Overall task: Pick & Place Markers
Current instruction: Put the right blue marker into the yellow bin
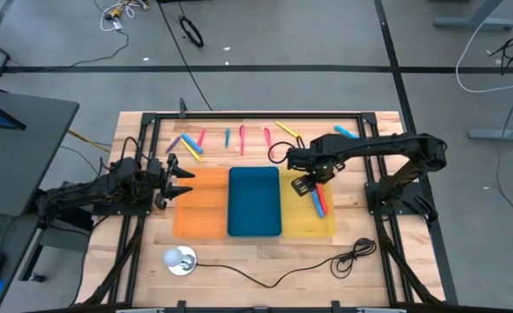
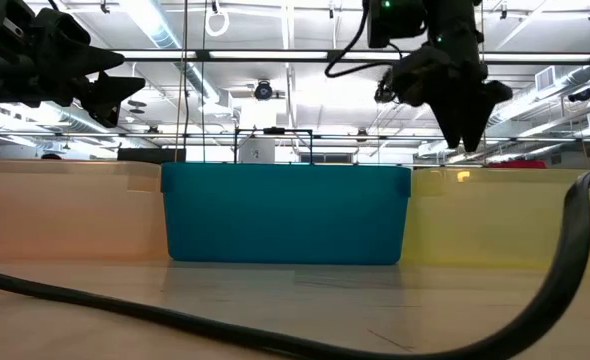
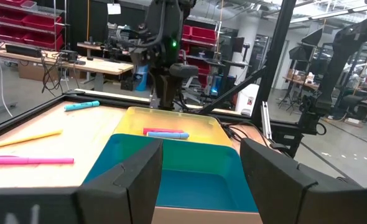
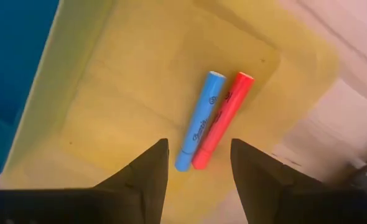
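Two markers, one blue (image 4: pixel 199 121) and one red (image 4: pixel 224 118), lie side by side on the floor of the yellow tray (image 1: pixel 302 224). My right gripper (image 1: pixel 303 184) hangs open above them, fingers pointing down and nothing between them (image 4: pixel 199 168). Several more markers lie on the table's far part, among them pink (image 1: pixel 242 137), yellow (image 1: pixel 286 130) and blue (image 1: pixel 344 133) ones. My left gripper (image 1: pixel 185 183) waits open and level at the orange tray's (image 1: pixel 200 216) left side, looking across the blue tray (image 3: pixel 190 186).
The blue tray (image 1: pixel 255 202) stands between the orange and yellow ones. A black cable (image 1: pixel 326 265) and a white round object (image 1: pixel 180 259) lie near the table's front edge. A black frame (image 1: pixel 265 114) runs around the work area.
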`<action>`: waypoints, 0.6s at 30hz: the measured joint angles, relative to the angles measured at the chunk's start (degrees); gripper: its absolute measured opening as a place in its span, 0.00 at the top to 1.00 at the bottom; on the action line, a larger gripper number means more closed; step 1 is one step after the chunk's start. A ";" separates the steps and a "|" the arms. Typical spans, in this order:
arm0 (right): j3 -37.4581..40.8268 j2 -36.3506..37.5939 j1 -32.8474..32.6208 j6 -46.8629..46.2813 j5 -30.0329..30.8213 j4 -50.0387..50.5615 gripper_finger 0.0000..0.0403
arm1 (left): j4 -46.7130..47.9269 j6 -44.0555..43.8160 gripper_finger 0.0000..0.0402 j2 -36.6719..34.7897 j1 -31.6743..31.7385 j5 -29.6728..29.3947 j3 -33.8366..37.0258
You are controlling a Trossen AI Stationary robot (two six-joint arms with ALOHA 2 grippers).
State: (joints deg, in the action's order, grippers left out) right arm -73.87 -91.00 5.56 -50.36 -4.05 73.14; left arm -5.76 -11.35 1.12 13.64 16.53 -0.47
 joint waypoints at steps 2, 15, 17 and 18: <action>-1.49 0.00 0.00 0.71 0.00 0.99 0.57 | 0.00 0.02 0.45 0.01 -0.01 0.00 0.00; -8.36 -0.07 -0.13 5.54 -4.09 9.45 0.57 | 0.00 0.02 0.45 -0.01 -0.01 0.00 0.00; -9.43 -0.07 -0.36 6.08 -4.09 10.67 0.57 | 0.00 0.02 0.45 -0.01 0.00 0.00 0.00; -9.92 -0.07 -0.42 6.13 -4.09 10.94 0.57 | 0.00 0.02 0.45 0.01 0.01 0.00 0.00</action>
State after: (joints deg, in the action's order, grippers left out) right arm -83.78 -91.07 5.14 -44.22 -8.15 84.09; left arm -5.75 -11.33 1.12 13.65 16.53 -0.47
